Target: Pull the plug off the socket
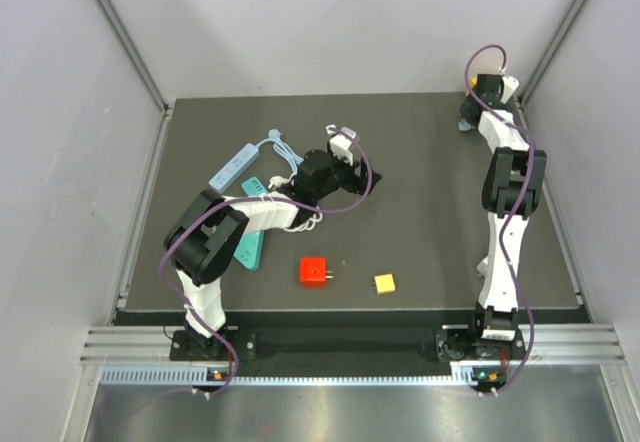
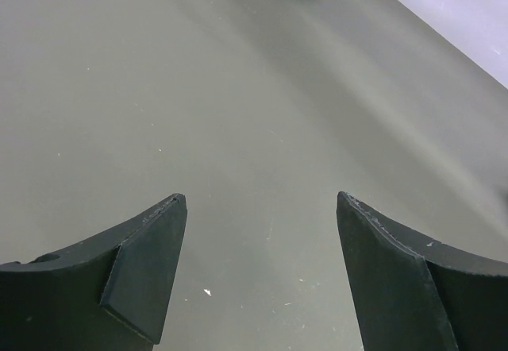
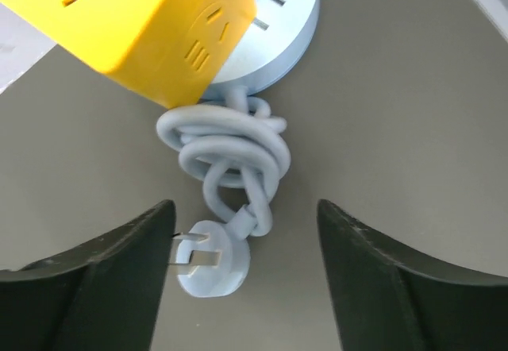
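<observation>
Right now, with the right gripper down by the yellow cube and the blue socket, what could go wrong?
The right gripper straddles the coiled cord's loose plug, not the yellow cube; closing here could grab the wrong thing. Nothing holds the round blue socket, and the left gripper hangs open over bare table far off, so a pull may just drag the socket along.

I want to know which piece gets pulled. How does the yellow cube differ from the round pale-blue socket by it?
Shape: the yellow cube is boxy; the round pale-blue socket is a low disc. Cable: the socket trails a knotted cord ending in a plug; the cube shows none. Pose: the cube covers part of the socket, which lies flat on the mat. Both carry pin slots.
</observation>
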Motion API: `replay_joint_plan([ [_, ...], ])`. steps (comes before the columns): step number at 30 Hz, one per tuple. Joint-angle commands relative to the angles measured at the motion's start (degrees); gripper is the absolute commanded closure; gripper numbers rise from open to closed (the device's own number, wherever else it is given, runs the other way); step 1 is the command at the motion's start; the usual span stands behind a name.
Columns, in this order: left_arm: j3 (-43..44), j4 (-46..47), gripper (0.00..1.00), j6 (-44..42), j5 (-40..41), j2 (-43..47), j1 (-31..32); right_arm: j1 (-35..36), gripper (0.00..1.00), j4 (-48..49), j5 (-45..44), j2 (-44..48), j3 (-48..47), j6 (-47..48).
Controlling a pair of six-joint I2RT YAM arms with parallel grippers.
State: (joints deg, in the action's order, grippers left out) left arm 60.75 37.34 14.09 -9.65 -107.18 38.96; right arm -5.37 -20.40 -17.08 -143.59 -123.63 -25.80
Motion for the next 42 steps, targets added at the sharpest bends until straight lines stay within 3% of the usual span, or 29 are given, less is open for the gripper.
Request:
replay_joint_plan([
  [1, -0.1, 4.1, 0.2, -1.5, -0.7, 0.9, 0.0, 0.4, 0.3, -0.4, -2.3, -1.0, -3.1, 1.7],
  [7, 0.0, 4.1, 0.2, -1.8, -1.0, 0.5, 0.0, 1.5, 0.46, 0.4, -1.0, -1.7, -4.6, 3.4],
  [10, -0.1, 3.9, 0.2, -2.0, -0.9, 0.4, 0.0, 1.6, 0.69, 0.9, 1.8, -2.0, -4.2, 2.8],
  [11, -0.1, 3.6, 0.2, -2.3, -0.7, 0.6, -0.1, 1.6, 0.87, 1.3, 2.5, -1.4, -3.7, 2.6],
  [13, -0.1, 3.5, 0.2, -2.5, -0.6, 0.6, -0.1, 2.5, 1.0, 3.1, 2.6, 0.1, -0.3, 2.3],
  [17, 0.3, 3.4, 0.2, -2.5, -0.7, 0.2, -0.3, 4.4, 1.0, 11.9, 1.6, 9.2, 13.5, 2.6],
  [21, 0.3, 4.0, 0.2, -1.5, -1.9, -0.4, -0.6, 4.9, 1.0, 14.9, 0.5, 14.6, 21.2, -0.6],
  [27, -1.3, 4.2, 0.2, -1.9, -2.0, 1.2, -1.3, 4.9, 1.0, 10.5, 0.7, 16.5, 20.3, 1.9],
  [33, -1.7, 4.6, 0.2, -1.2, -2.8, 1.4, -2.3, 6.6, 0.99, 12.7, 4.8, 23.9, 29.4, -1.3],
  [37, -2.2, 5.2, 0.2, -0.7, -3.3, 1.5, -2.4, 5.9, 0.82, 13.3, 5.7, 26.5, 29.8, 1.0],
  [38, -2.3, 5.1, 0.2, -0.8, -3.3, 1.5, -2.4, 5.8, 0.69, 12.5, 5.7, 26.2, 29.0, 1.8],
  [42, -2.7, 5.3, 0.2, -0.7, -3.2, 1.6, -2.7, 3.5, 0.45, 5.4, 4.3, 21.2, 19.4, 5.2],
])
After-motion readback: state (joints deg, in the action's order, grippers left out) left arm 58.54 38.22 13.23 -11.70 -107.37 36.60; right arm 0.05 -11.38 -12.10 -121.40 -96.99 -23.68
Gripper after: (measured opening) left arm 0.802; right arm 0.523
